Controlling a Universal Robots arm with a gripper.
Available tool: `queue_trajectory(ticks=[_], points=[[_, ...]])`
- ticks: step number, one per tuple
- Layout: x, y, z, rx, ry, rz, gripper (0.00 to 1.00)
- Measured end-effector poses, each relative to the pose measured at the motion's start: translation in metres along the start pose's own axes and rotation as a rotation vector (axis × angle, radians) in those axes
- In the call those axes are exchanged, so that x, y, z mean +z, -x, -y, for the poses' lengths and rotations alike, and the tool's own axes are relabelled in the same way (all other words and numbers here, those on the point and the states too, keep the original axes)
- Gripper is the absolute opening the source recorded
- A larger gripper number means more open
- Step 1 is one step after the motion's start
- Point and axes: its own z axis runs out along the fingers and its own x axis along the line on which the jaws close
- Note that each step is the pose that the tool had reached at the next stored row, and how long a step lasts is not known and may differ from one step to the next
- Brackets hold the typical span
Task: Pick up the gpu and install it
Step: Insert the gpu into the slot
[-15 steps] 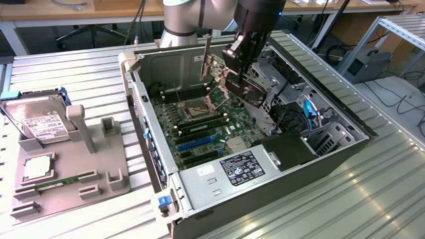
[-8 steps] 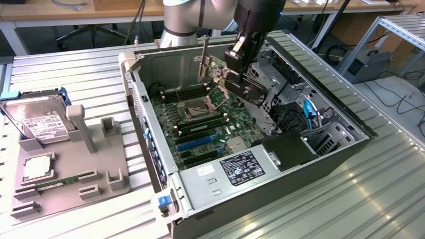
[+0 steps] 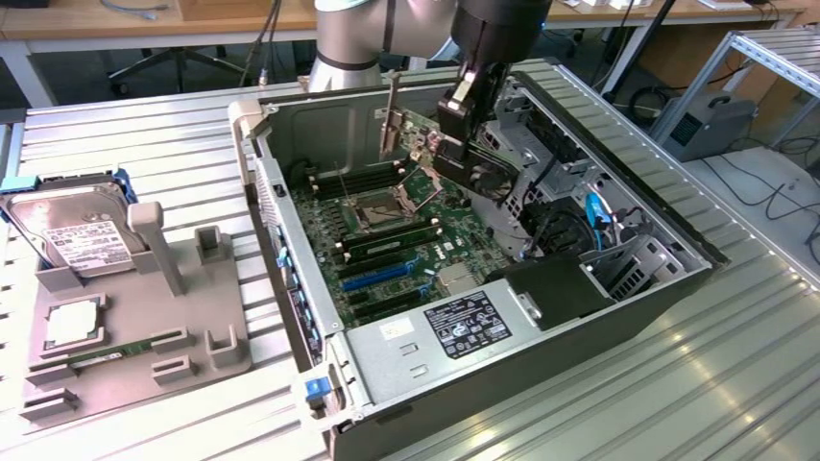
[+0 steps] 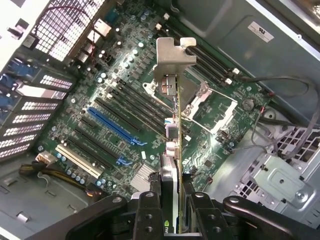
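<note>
Above the open computer case (image 3: 583,370), your gripper (image 4: 172,197) is clamped on the gpu (image 4: 173,125). The card hangs edge-on, its silvery bracket (image 4: 172,55) farthest from the fingers. Beneath it lies the motherboard (image 4: 125,75) with its blue slot (image 4: 112,125) and processor socket (image 4: 205,102). Cables (image 3: 596,216) crowd the case at the exterior view's right. Outside, a hard drive (image 3: 77,230) rests on a gray holder (image 3: 141,327).

**Arm up top, jaws clamped**

Arm (image 3: 349,38) enters at 12 o'clock of the exterior view, its grey column upright, with the black wrist (image 3: 502,29) just at its 3 o'clock. Gripper (image 3: 446,144) hangs off the wrist, slanting down toward 7 o'clock. Wrist view: both black fingers (image 4: 150,200) are parallel and pinched flat on the gpu (image 4: 172,60), one on each face.
</note>
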Motion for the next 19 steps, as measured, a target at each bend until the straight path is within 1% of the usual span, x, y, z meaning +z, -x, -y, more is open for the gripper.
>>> queue_trajectory(ticks=[19], points=[[0.0, 0.0, 0.0, -0.225, 0.0063, 0.0005, 0.27]])
